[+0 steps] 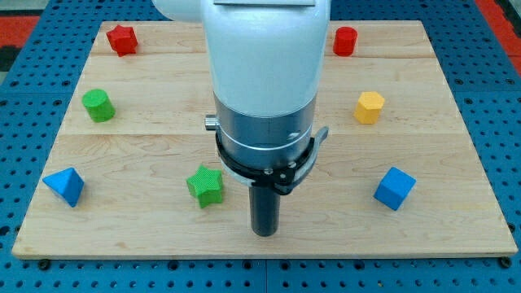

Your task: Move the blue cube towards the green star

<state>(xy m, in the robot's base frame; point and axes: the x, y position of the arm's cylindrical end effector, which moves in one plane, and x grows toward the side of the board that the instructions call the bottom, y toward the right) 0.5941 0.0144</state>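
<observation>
The blue cube (395, 188) sits on the wooden board (456, 138) at the view's lower right. The green star (205, 185) lies left of centre, near the bottom. My tip (264, 233) is the lower end of the dark rod, close to the board's bottom edge. It stands just right of the green star, apart from it, and well left of the blue cube. The arm's white and grey body hides the middle of the board above it.
A red star (122, 39) is at the top left, a red cylinder (345, 40) at the top right. A green cylinder (98, 105) is at the left, a yellow hexagonal block (369, 107) at the right, a blue triangular block (65, 185) at the lower left.
</observation>
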